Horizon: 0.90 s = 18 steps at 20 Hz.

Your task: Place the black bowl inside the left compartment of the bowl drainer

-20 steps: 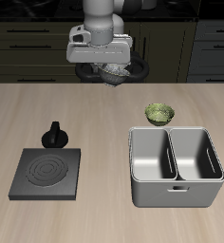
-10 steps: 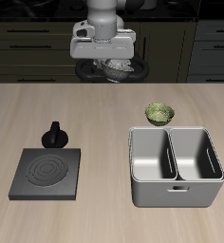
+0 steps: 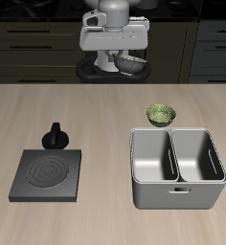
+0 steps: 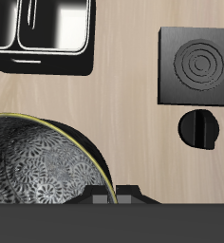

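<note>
My gripper (image 3: 119, 57) hangs high above the back of the table, shut on the rim of the black bowl (image 3: 131, 63), which tilts beside the fingers. The wrist view shows the bowl's silvery mottled inside (image 4: 28, 166) filling much of the frame close up. The bowl drainer (image 3: 172, 195) stands on the table near the front edge, a grey tub with two deep bins split by a middle wall. It also appears in the wrist view as the bowl drainer (image 4: 47, 57), far from the bowl. Both bins look empty.
A small olive-green bowl (image 3: 161, 114) sits just behind the drainer. A flat black stove plate (image 3: 48, 174) lies across the table from the drainer, with a black knobbed object (image 3: 55, 137) behind it. Dark cabinets run along the back.
The gripper has risen and moved toward the drainer's side with the bowl. The bowl still hangs tilted on the drainer's side of the fingers.
</note>
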Available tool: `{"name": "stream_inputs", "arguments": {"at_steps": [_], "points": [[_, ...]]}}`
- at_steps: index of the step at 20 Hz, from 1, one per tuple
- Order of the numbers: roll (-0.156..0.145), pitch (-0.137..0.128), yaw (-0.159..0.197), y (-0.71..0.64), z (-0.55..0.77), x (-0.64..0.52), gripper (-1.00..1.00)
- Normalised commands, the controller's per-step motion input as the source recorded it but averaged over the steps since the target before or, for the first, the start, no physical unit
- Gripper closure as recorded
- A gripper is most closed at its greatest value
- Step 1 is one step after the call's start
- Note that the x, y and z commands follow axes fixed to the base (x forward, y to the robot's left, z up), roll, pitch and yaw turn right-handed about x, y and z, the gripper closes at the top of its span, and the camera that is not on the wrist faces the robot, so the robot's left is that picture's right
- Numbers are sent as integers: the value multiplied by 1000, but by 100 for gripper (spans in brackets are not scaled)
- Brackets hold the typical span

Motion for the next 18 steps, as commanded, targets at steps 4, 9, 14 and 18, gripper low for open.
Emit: {"name": "stream_inputs", "arguments": {"at_steps": [4,9,14,18], "points": [[9,19,12,238,192,451,100],[-10,-3,24,316,197,495,100],[8,49,-11,417,85,596,100],[32,26,-11,473,36,378,100]]}}
